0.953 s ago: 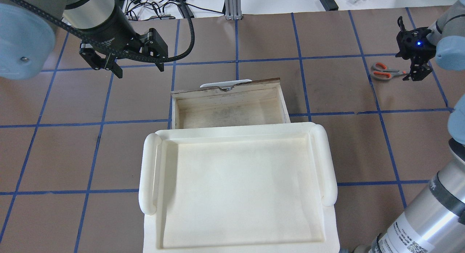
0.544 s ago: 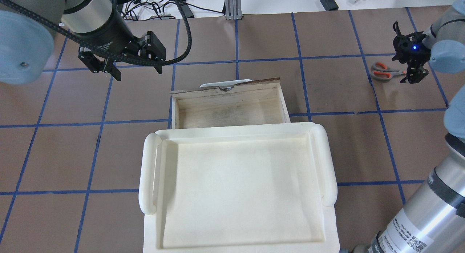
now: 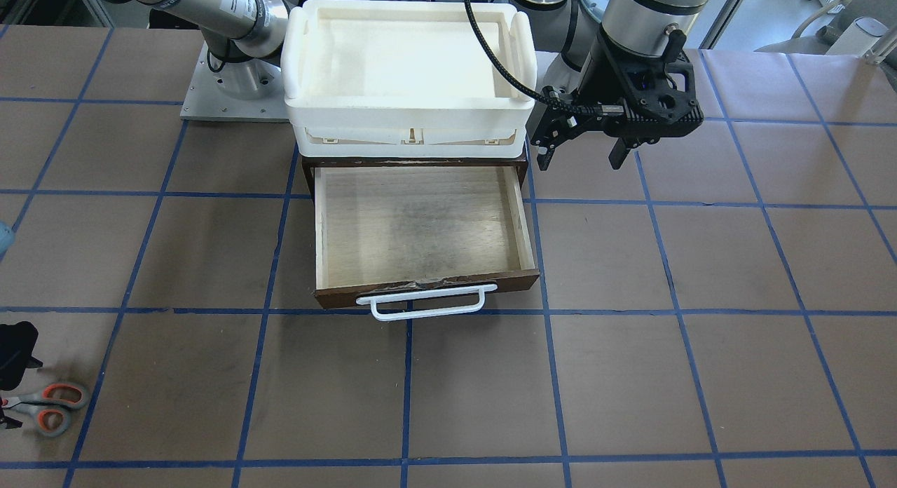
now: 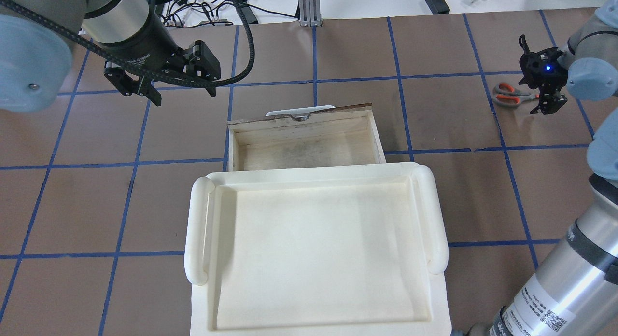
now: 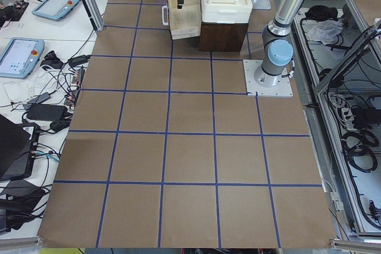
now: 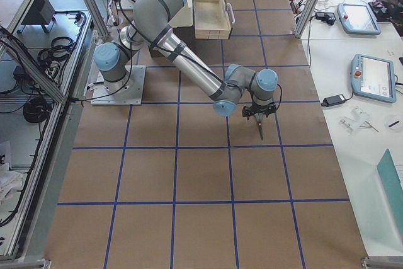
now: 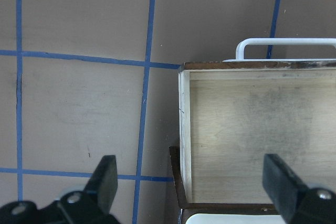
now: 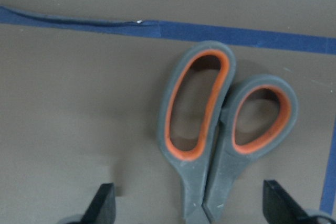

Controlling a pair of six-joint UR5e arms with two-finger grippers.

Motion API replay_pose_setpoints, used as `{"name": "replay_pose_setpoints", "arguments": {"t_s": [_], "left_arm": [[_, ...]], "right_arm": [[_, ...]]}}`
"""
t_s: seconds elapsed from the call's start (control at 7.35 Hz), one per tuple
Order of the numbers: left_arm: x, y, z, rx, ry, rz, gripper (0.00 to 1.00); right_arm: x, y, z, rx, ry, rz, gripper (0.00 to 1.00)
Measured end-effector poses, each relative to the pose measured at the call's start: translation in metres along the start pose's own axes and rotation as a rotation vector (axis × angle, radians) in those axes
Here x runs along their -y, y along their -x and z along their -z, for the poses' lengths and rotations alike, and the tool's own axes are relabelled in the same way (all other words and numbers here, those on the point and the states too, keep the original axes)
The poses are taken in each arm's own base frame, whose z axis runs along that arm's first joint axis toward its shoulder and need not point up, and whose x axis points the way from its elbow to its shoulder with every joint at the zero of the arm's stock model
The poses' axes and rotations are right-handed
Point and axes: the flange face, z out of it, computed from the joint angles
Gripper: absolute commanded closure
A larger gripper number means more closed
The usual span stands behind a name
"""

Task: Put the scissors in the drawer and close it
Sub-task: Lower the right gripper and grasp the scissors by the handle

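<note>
Grasping step, seemingly: right gripper point(image 4: 548, 104), jaws apart, hovered over the scissors point(image 8: 195, 179), well apart from the drawer point(image 3: 420, 221); next it should lower and clamp.

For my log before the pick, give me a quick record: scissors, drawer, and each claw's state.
scissors: lying flat, not gripped, away from the drawer
drawer: pulled open, empty
right claw: open, straddling the scissors just below the handle loops
left claw: open, holding nothing, beside the drawer
white bin: above the drawer
</note>
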Motion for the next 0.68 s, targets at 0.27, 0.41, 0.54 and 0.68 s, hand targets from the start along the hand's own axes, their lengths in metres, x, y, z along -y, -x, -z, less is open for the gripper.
{"name": "replay_pose_setpoints", "arguments": {"t_s": [0.27,0.41,0.54,0.68], "left_arm": [[0.002,0.0041,0.0002,0.0,-0.001,0.009,0.0],[0.0027,0.0058,0.0004,-0.002,-0.002,0.013,0.0],[0.0031,0.0064,0.0004,-0.004,-0.001,0.014,0.0],[0.0032,0.0065,0.0003,-0.006,-0.001,0.014,0.0]], "right_arm": [[-0.0004,0.0001,-0.0031,0.002,0.001,0.002,0.21],[-0.001,0.0005,-0.0062,0.007,0.003,0.002,0.48],[-0.0018,0.001,-0.009,0.014,0.008,0.001,0.85],[-0.0026,0.0014,-0.01,0.019,0.014,0.0,1.0]]}}
